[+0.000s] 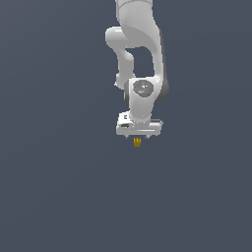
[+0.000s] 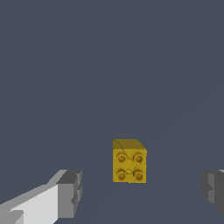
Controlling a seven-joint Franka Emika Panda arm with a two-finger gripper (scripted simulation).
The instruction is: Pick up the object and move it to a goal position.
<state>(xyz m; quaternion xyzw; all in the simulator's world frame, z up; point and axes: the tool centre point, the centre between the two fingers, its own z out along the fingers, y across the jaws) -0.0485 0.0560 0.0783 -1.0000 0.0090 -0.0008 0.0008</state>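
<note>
The object point(image 1: 137, 142) is a tiny mustard-yellow studded block resting on the dark grey floor, just below the white gripper point(image 1: 139, 136) in the exterior view. The arm hangs over it, wrist pointing down. Seen from the wrist, the block point(image 2: 129, 161) shows several round studs on its face and lies between the two grey fingertips point(image 2: 69, 193), which stand wide apart. The gripper point(image 2: 140, 192) is open, and neither finger touches the block.
A plain dark grey surface point(image 1: 59, 187) fills both views. The white arm point(image 1: 140, 54) rises toward the top of the exterior view. No other objects or any goal marker show.
</note>
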